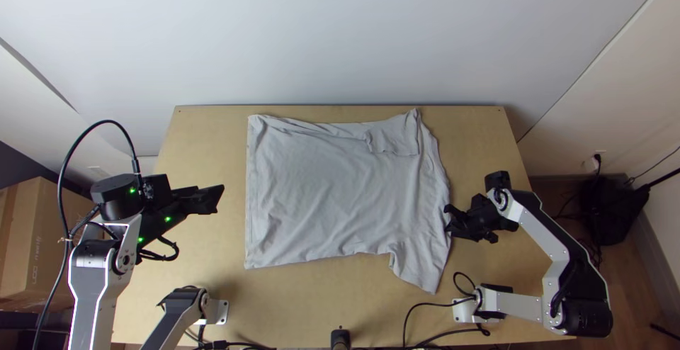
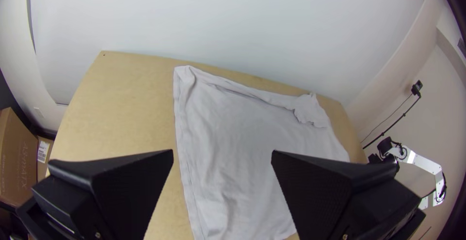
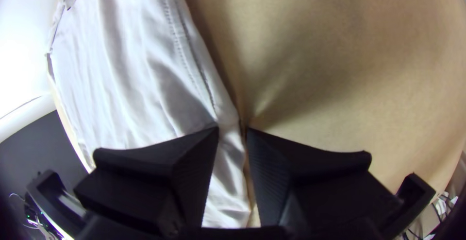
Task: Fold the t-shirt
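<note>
The light grey t-shirt (image 1: pixel 333 187) lies spread on the table, with its hem at the left. One sleeve (image 1: pixel 418 268) points to the near edge; at the far right a small part is folded over. My left gripper (image 1: pixel 214 200) is above the table, left of the hem, apart from the cloth. In the left wrist view the left gripper (image 2: pixel 222 155) stands wide open in front of the t-shirt (image 2: pixel 242 138). At the shirt's right edge is my right gripper (image 1: pixel 449 221). In the right wrist view the right gripper (image 3: pixel 232 129) is partly open, its fingers astride an edge of the t-shirt (image 3: pixel 145 75).
Bare table (image 1: pixel 489 137) lies right of the shirt, and more along its near side. A cardboard box (image 1: pixel 42 244) stands on the floor at the left. Cables (image 1: pixel 446 304) run along the near edge. A white wall rises behind the table.
</note>
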`<action>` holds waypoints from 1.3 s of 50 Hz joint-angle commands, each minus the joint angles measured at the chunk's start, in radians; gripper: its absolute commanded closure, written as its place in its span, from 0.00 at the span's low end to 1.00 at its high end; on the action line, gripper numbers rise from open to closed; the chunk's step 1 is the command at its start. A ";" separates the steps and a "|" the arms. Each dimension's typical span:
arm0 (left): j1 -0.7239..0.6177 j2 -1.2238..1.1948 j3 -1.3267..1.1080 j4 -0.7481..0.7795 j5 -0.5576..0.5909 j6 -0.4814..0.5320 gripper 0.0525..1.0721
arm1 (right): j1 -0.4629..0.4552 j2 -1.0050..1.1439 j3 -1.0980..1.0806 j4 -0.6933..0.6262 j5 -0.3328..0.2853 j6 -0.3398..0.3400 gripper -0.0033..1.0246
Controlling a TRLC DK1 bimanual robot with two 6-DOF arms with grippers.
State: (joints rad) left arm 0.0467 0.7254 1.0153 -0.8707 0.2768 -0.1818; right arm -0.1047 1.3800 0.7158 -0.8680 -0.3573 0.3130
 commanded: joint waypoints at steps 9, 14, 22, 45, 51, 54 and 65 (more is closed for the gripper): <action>0.038 -0.004 -0.015 -0.100 0.002 0.105 0.05 | 0.034 -0.010 0.025 -0.008 -0.009 0.008 0.98; -0.016 -0.011 -0.055 -0.306 0.042 0.343 0.05 | 0.008 -0.041 0.040 -0.019 -0.009 0.006 0.98; -0.125 -0.050 -0.219 -0.441 -0.013 0.650 0.06 | 0.002 -0.087 0.053 -0.025 -0.009 0.008 0.98; -0.444 0.252 -0.330 -0.260 -0.226 0.706 0.06 | 0.020 -0.173 0.050 -0.055 -0.008 0.047 0.98; -0.533 0.332 -0.333 -0.212 -0.228 0.604 0.06 | 0.022 -0.190 0.045 -0.057 -0.008 0.055 0.98; -0.553 0.350 -0.345 -0.202 -0.223 0.601 0.06 | 0.022 -0.190 0.043 -0.057 -0.009 0.055 0.98; -0.567 0.422 -0.388 -0.125 -0.215 0.605 0.16 | 0.022 -0.199 0.039 -0.057 -0.008 0.057 0.98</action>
State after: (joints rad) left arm -0.5125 1.1130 0.6666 -1.0126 0.0593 0.4271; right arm -0.0917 1.2011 0.7547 -0.9104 -0.3599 0.3477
